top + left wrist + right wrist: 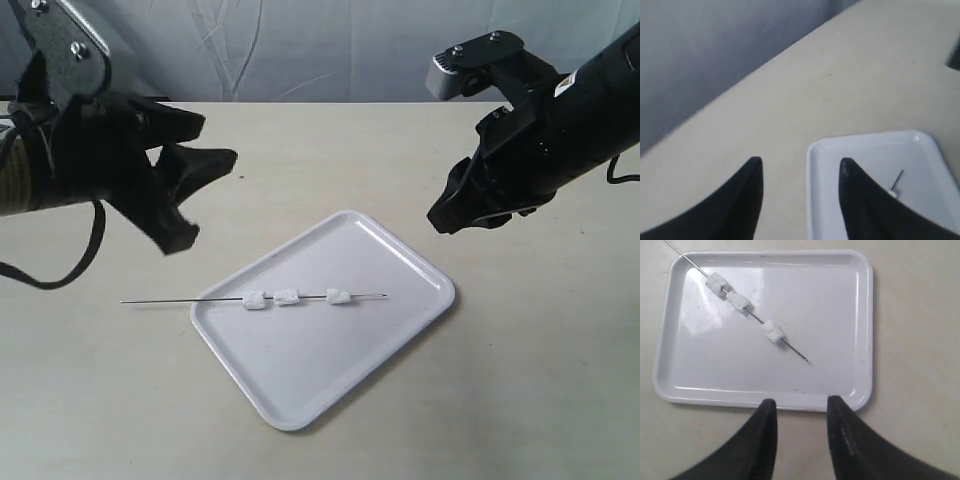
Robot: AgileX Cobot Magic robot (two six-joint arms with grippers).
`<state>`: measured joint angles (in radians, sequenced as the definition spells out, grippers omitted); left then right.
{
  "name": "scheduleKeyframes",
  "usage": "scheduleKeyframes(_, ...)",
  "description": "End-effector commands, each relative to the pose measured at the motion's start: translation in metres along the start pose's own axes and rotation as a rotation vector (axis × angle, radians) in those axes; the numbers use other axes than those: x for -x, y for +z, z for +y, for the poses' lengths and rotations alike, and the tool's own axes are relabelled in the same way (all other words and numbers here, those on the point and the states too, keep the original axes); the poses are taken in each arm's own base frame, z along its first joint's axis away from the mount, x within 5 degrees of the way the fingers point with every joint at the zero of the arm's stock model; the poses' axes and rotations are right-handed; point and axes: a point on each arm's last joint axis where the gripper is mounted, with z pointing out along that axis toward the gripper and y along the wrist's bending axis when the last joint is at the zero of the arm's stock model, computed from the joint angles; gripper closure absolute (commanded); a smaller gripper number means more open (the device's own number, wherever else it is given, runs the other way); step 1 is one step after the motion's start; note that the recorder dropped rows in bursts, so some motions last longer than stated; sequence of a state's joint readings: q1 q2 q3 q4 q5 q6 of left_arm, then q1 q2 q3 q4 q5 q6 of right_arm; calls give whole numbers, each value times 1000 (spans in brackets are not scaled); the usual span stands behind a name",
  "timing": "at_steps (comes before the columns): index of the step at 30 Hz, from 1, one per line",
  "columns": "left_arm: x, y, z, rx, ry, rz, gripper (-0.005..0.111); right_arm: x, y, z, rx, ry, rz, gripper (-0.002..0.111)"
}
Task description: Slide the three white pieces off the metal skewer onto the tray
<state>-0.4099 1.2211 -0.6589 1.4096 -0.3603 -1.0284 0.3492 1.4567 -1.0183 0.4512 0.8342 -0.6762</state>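
Observation:
The white tray lies in the middle of the table. Across its far part rests the metal skewer, whose left end sticks out over the tabletop. Three white pieces are threaded on it over the tray, also seen as pieces on the skewer in the right wrist view. My left gripper hovers open above and left of the tray, holding nothing. My right gripper hovers open off the tray's right side, its fingertips just outside the tray rim.
The beige tabletop surrounds the tray. A pale cloth backdrop hangs behind the table's far edge. The left wrist view shows the tray's corner and the skewer tip.

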Motion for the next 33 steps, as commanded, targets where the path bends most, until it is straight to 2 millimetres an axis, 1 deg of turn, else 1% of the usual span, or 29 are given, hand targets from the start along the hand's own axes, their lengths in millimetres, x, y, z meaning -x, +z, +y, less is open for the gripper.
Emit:
scheduleKeyframes(1, 4, -5, -11, -123, 561, 0, 61, 2, 0, 0, -4, -6, -10, 75)
scheduleKeyframes(2, 3, -6, -10, -125, 657, 12, 61, 2, 0, 0, -4, -6, -10, 75)
scheduleKeyframes(3, 3, -6, -10, -124, 703, 13, 61, 2, 0, 0, -4, -6, -10, 75)
scheduleKeyframes(5, 2, -6, -9, -109, 780, 19, 61, 2, 0, 0, -4, -6, -10, 75)
scheduleKeyframes(6, 2, -6, -8, -98, 781, 27, 61, 2, 0, 0, -4, -6, -10, 75)
scheduleKeyframes(11, 5, -6, 5, 49, 559, 41, 61, 4, 0, -2, -23, -6, -34, 75)
scheduleKeyframes(26, 5, -6, 5, 51, 547, 38, 61, 5, 0, -2, -19, 1, -37, 75)
scheduleKeyframes(31, 1, -7, 13, 130, 516, 100, 61, 5, 0, -2, -21, 1, -39, 75)
scheduleKeyframes(33, 2, -7, 14, 142, 458, 92, 61, 5, 0, -2, -21, 1, -39, 75)
